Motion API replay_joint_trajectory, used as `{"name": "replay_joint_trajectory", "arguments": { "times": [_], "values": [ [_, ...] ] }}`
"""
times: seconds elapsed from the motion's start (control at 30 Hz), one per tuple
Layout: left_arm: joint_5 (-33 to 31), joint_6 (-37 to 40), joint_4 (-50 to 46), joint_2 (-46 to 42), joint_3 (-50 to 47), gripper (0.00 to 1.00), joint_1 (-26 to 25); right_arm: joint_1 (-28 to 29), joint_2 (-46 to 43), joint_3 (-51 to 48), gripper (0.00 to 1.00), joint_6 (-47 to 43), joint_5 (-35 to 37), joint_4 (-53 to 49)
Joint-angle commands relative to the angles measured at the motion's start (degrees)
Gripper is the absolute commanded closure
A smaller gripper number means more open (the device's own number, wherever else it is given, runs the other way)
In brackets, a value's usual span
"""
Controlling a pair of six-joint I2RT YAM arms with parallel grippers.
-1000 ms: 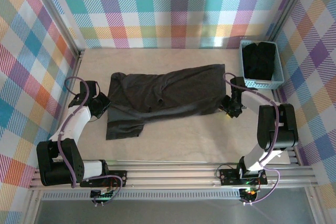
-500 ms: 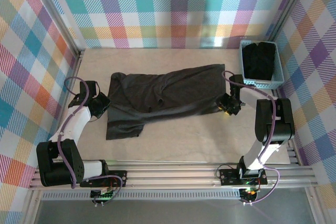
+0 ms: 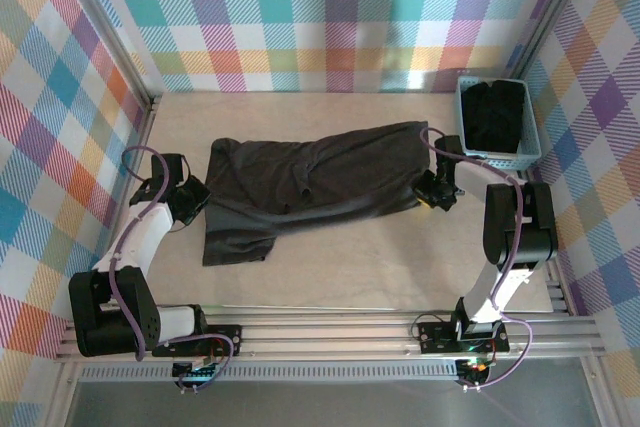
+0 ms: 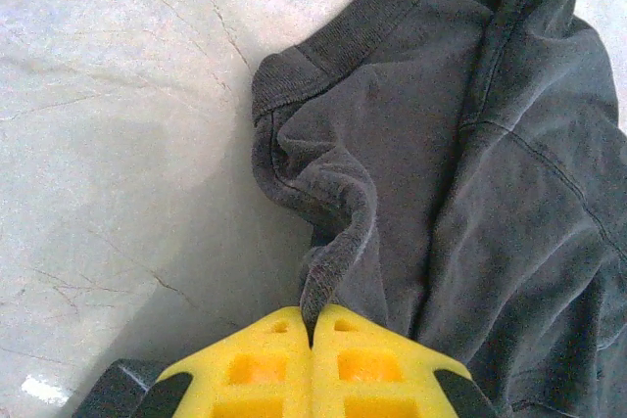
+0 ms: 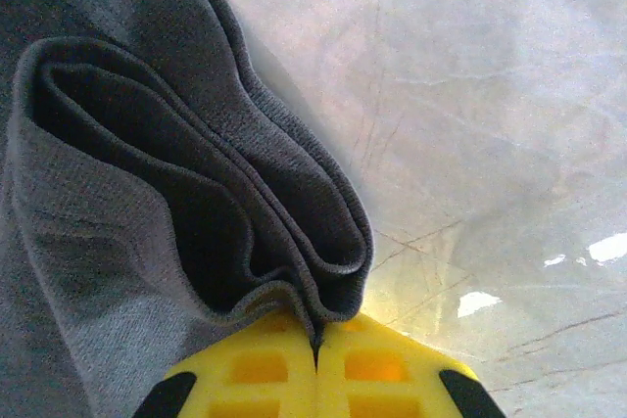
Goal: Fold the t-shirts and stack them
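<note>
In the left wrist view, our left hand (image 4: 312,325) sits at the bottom centre of the frame. Its yellow fingers are pressed together on a thin hemmed edge of the t-shirt (image 4: 460,144), which curls up out of the seam between them. The rest of that dark fabric fills the right half of the frame, and pale bench (image 4: 118,95) takes up the left.

In the right wrist view, our right hand (image 5: 315,335) is likewise clamped at the bottom centre. It nips a bunched fold of several layers of the same t-shirt, which spreads to the upper left.

From above, we see the t-shirt stretched wrinkled across the middle of the frame. The left hand is at its left end and the right hand at its right end, and one flap reaches toward the lower left. In the upper right stands a light blue basket (image 3: 500,160) holding dark fabric (image 3: 497,112), near the right hand but apart from the t-shirt.
</note>
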Motion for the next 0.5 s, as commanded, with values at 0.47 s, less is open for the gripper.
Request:
{"name": "replay_joint_trajectory", "arguments": {
  "times": [0.47],
  "values": [
    [3.7, -6.8, -12.8, -6.7, 26.8, 1.0, 2.1, -2.6, -20.5, 28.8, 1.0, 0.6, -6.3, -23.3]
  ]
}}
